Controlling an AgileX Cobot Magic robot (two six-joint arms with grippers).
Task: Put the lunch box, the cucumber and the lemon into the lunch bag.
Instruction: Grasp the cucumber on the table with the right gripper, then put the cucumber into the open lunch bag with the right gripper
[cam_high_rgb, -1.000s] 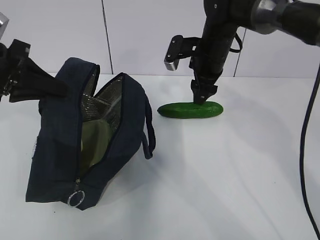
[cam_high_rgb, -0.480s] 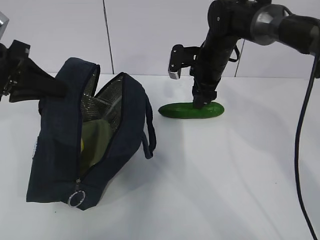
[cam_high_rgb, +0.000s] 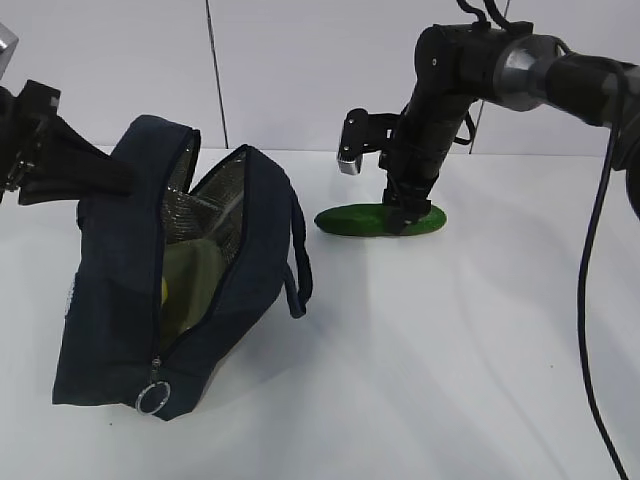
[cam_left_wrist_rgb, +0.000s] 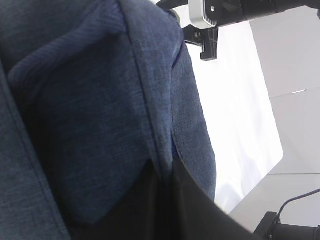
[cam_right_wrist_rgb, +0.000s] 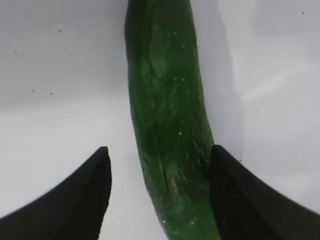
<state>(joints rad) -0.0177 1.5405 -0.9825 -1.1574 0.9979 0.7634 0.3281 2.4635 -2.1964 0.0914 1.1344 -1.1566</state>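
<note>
Right wrist view is showing the right gripper now lowered with jaws spread around the cucumber, grasp coming next

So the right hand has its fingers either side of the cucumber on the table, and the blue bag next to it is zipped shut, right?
Not quite. The bag is unzipped and gaping, silver lining visible in the exterior view. The rest holds: the right hand straddles the cucumber on the table.

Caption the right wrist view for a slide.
Open right hand straddling the cucumber on the white table, one finger touching it, the other clear.
</note>
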